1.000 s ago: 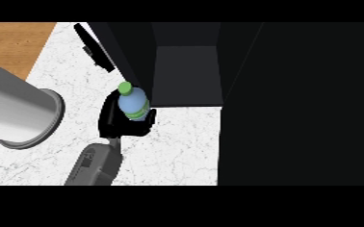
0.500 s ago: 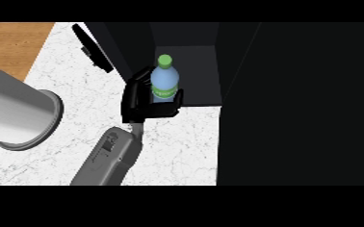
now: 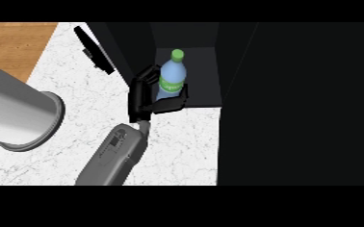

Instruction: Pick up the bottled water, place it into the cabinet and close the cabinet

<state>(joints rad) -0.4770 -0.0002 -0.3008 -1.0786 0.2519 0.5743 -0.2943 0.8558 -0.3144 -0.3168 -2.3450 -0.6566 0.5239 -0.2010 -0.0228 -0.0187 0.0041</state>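
Note:
The water bottle (image 3: 171,79) is pale blue with a green cap and a green label band. It is held tilted, its cap leaning to the right, just inside the front of the dark cabinet's open compartment (image 3: 201,74). My left hand (image 3: 144,96) is on the bottle's left side, shut on it, with fingers curled behind it and the thumb across its near lower part. The grey forearm (image 3: 113,156) runs down to the lower edge. The cabinet's black door (image 3: 93,49) stands swung open to the left of the opening. My right hand does not show.
A big grey cylinder (image 3: 25,118) lies at the left edge on the white marbled counter (image 3: 181,144). The cabinet's black body (image 3: 292,106) fills the right side. A strip of wooden floor (image 3: 21,43) shows at the upper left.
My left hand has carried the bottle up and to the right, from over the counter in front of the door into the cabinet's opening. The forearm followed it.

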